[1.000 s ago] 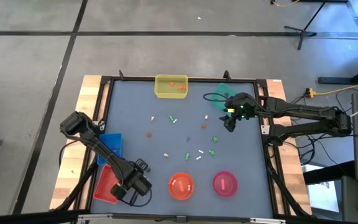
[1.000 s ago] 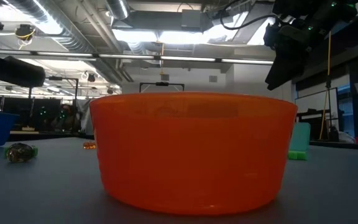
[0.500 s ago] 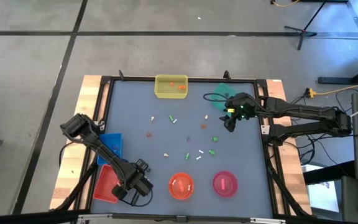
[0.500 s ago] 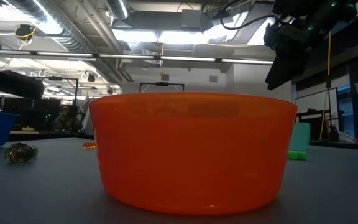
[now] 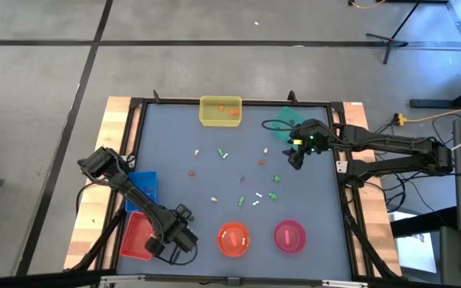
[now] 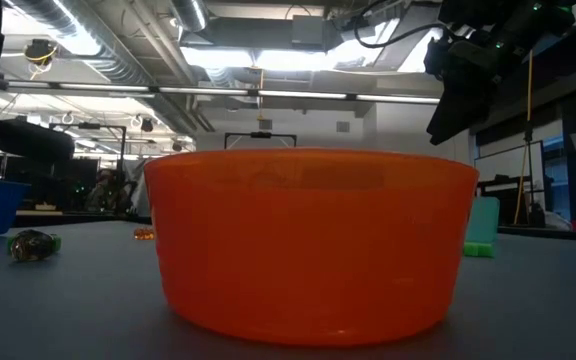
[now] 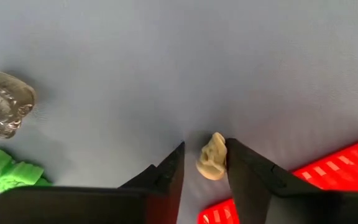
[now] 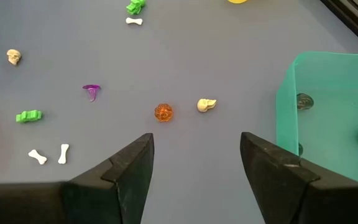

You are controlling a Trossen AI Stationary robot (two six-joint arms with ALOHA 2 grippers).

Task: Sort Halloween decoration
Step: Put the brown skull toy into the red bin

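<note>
Left gripper (image 7: 204, 163), at the near left part of the grey table (image 5: 310, 204) beside the flat red ribbed tray (image 5: 137, 235), has its two dark fingers (image 7: 166, 175) set either side of a small beige skull-shaped trinket (image 7: 213, 156); the trinket touches one finger while a narrow gap remains to the other, so the grasp is not fully closed. Just beyond that gripper on the tabletop lie a clear grey glassy trinket (image 7: 2, 111) and a bright green trinket (image 7: 8, 172). Right gripper (image 8: 196, 163) hangs at the far right of the table with its jaws spread wide and nothing between them, next to the teal plastic bin (image 8: 328, 106) that holds a few dark grey pieces. Ahead of it lie an orange round bead (image 8: 163, 112), a cream skull (image 8: 206, 104), a purple piece (image 8: 91, 91) and two white bones (image 8: 50, 154), all well apart from its fingers
</note>
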